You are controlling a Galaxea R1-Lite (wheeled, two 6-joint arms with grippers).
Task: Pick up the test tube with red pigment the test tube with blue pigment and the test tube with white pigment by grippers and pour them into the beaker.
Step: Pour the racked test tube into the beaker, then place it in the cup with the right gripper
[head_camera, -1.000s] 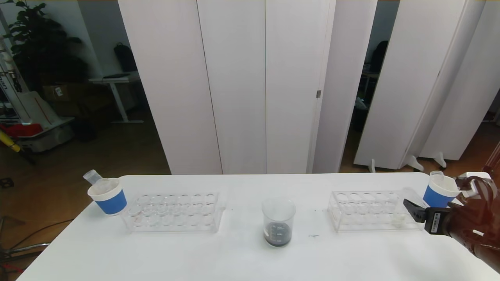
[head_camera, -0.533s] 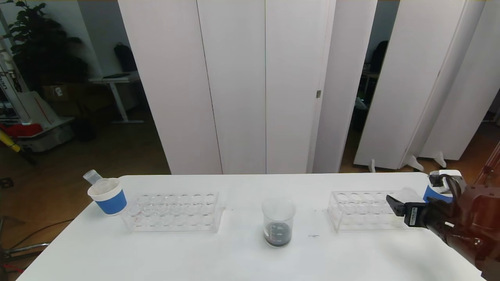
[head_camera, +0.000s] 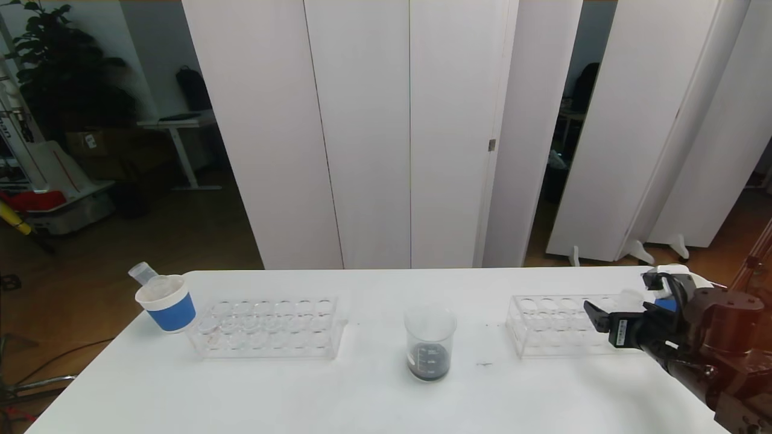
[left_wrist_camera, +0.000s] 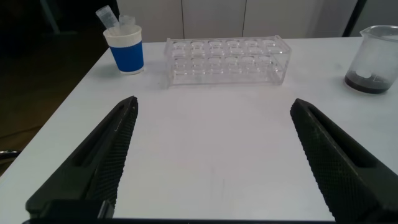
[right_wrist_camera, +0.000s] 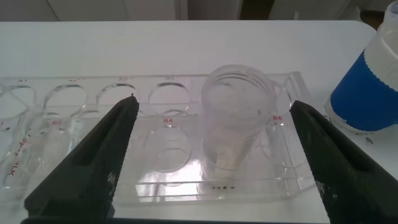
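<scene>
The test tube with white pigment (head_camera: 630,299) stands upright in the holes second from the right end of the right rack (head_camera: 555,325), at the table's (head_camera: 374,398) right side in the head view. The right gripper (head_camera: 594,316) reaches in low from the right edge, forearm nearly level, its tip over the rack's near right corner just beside that tube. A blue-sleeved cup (head_camera: 666,301) shows partly behind the arm. The beaker (head_camera: 429,342) sits mid-table with dark liquid at its bottom, well apart from both racks. To the left lie the left rack (head_camera: 268,328) and another blue-sleeved cup (head_camera: 167,302) with a tube leaning in it. The left arm is outside this view.

In the left wrist view, the left gripper (left_wrist_camera: 211,155) hovers over bare table, fingers spread wide and holding nothing; the left rack (left_wrist_camera: 227,60), cup (left_wrist_camera: 126,50) and beaker (left_wrist_camera: 375,51) lie well ahead of it.

In the right wrist view, the right gripper (right_wrist_camera: 214,158) has its fingers spread wide on either side of the white tube (right_wrist_camera: 236,121), not touching it. The tube stands in the rack (right_wrist_camera: 93,149), cream residue at its bottom, the blue cup (right_wrist_camera: 367,81) nearby.
</scene>
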